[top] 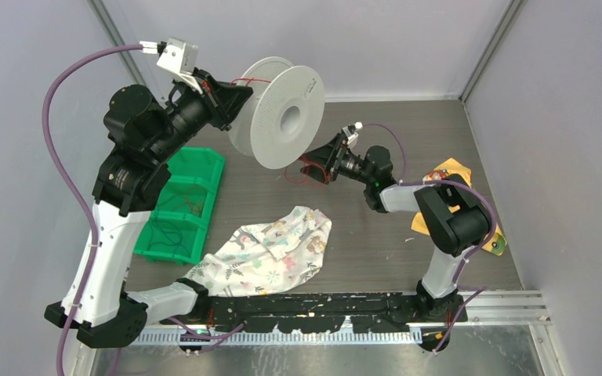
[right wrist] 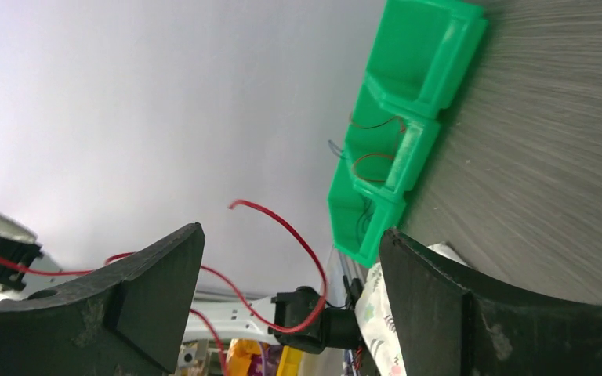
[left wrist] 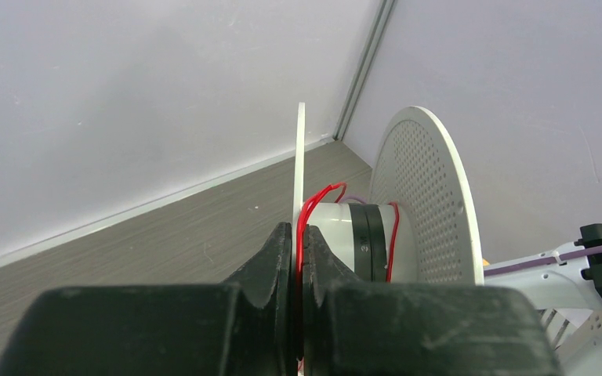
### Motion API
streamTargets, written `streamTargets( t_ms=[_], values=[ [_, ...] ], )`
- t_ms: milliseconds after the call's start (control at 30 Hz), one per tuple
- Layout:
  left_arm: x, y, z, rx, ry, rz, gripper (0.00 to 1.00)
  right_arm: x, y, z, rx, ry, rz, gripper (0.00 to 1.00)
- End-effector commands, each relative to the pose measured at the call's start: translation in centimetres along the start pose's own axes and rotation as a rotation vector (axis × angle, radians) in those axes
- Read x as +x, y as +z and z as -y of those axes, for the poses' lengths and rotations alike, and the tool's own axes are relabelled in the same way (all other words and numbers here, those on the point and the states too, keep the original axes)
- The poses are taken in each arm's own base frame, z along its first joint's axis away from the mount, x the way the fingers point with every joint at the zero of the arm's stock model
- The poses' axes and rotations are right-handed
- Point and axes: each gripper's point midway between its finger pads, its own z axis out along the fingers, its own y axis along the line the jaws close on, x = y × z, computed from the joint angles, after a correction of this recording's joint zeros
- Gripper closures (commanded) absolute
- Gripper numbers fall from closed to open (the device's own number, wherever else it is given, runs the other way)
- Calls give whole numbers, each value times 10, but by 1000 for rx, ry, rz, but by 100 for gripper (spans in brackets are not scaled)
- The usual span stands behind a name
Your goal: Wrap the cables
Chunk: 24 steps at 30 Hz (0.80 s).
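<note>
Our left end effector (left wrist: 299, 262) is clamped on the flange of the white spool (top: 282, 117), with the red cables (left wrist: 302, 231) running alongside its fingers onto the hub. Our right end effector (right wrist: 291, 235) gapes wide, a loose cable loop showing between its jaws.

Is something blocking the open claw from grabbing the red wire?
No, nothing visible. The red wire curls in open air, seen between the right gripper's spread fingers. The left gripper clamps the spool's rim.

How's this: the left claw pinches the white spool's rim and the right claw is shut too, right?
Not quite: the left claw pinches the white spool's rim, but the right claw is open, fingers wide apart in the right wrist view.
</note>
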Motion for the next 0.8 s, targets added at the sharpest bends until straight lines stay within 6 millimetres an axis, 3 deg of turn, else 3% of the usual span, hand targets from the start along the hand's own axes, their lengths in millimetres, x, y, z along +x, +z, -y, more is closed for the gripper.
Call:
streamTargets(
  t_ms=[0, 633, 767],
  values=[
    [-46, -9, 15, 46, 26, 157, 100, 9, -3, -37, -151, -56, -41, 13],
    [-50, -14, 15, 42, 36, 172, 100, 39, 9, -25, -153, -39, -127, 21],
    [-50, -14, 15, 42, 38, 172, 100, 40, 10, -21, -147, -38, -130, 32]
  ],
)
